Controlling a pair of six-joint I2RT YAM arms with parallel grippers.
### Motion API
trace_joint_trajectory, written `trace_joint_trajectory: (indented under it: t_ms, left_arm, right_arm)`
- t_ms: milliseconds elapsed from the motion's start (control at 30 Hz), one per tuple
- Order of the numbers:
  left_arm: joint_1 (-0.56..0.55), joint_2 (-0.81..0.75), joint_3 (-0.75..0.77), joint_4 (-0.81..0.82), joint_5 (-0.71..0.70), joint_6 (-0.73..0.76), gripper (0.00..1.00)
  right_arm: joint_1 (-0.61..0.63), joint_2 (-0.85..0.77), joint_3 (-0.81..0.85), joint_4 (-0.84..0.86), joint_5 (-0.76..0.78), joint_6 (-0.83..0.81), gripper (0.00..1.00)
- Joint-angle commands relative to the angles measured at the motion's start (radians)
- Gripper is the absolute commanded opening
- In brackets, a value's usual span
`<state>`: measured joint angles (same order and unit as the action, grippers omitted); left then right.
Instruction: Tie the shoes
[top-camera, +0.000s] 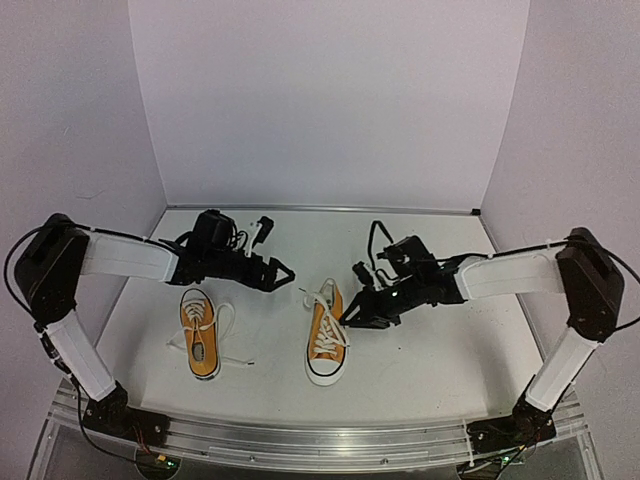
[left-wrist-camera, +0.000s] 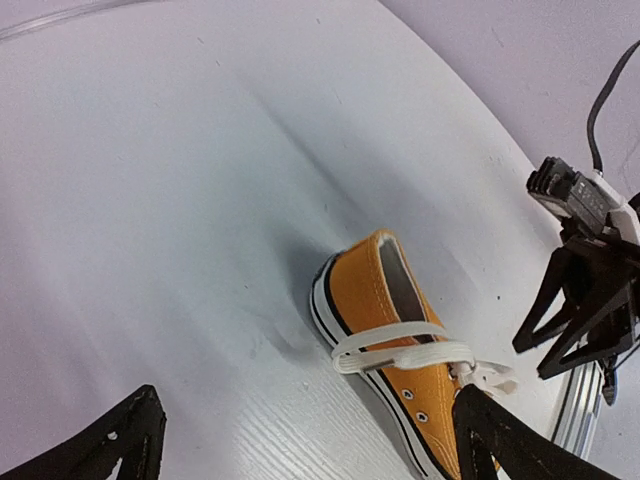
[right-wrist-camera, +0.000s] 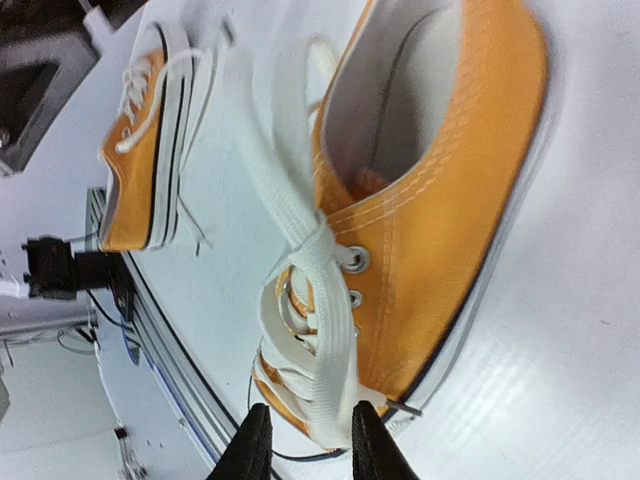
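Observation:
Two orange-yellow shoes with white laces lie on the white table: the left shoe (top-camera: 200, 338) with its toe away from me and the right shoe (top-camera: 326, 338) with its toe toward me. My left gripper (top-camera: 284, 270) hangs open just beyond and left of the right shoe's heel, with nothing between its fingers (left-wrist-camera: 120, 445). In the left wrist view that shoe (left-wrist-camera: 400, 330) has a lace loop (left-wrist-camera: 395, 350) draped over its side. My right gripper (top-camera: 351, 314) sits at the right shoe's right side. Its jaws (right-wrist-camera: 308, 418) stand slightly apart with a flat lace loop (right-wrist-camera: 325, 330) lying between them, running back to a knot at the eyelets.
White walls close in the table at the back and both sides. A metal rail (top-camera: 320, 440) runs along the near edge. The left shoe's laces (top-camera: 225, 330) trail loose on the table. The right gripper (left-wrist-camera: 585, 300) appears in the left wrist view, close to the shoe.

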<state>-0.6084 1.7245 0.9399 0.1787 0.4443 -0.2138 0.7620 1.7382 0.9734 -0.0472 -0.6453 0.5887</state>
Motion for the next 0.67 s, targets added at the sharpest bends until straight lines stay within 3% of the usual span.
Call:
trace_joint_trajectory:
  t_ms: [0, 200, 267, 633]
  left_arm:
    - [0.028, -0.177, 0.013, -0.194, -0.166, -0.001, 1.0]
    - [0.092, -0.294, 0.08, -0.481, -0.275, -0.099, 1.0]
    - [0.094, -0.364, 0.057, -0.526, -0.309, -0.121, 1.0]
    - [0.093, -0.607, -0.204, -0.557, -0.37, -0.285, 1.0]
  right_arm:
    - [-0.086, -0.179, -0.024, -0.085, 0.113, -0.03, 0.41]
    - [-0.129, -0.337, -0.018, -0.17, 0.205, -0.07, 0.68]
    - [-0.129, -0.379, -0.048, -0.183, 0.218, -0.071, 0.71]
    - [-0.126, -0.519, -0.326, -0.068, 0.243, 0.036, 0.72]
